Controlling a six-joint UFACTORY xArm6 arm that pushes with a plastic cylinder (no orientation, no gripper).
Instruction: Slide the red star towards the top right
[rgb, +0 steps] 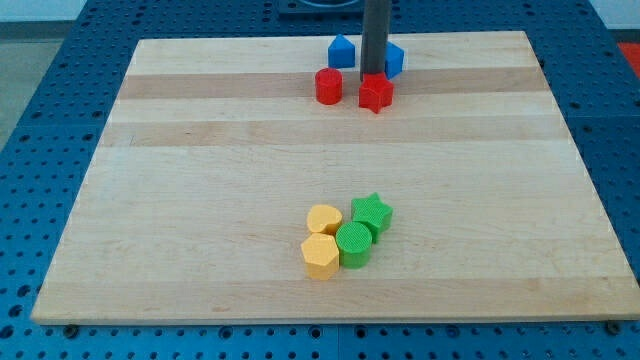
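Red star (376, 93) on pale wooden board (200, 200), my tip (374, 75) touching its top edge.

A single camera looks down at a slant across the whole wooden board (200, 200) from its near edge

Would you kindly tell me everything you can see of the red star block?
The red star is a small, chunky, star-shaped block in glossy red, plastic by its look, lying flat on the wooden board near the view's top centre. My tip meets its top edge, the rod hiding part of it. A red cylinder stands apart to its left; a blue block sits just behind.
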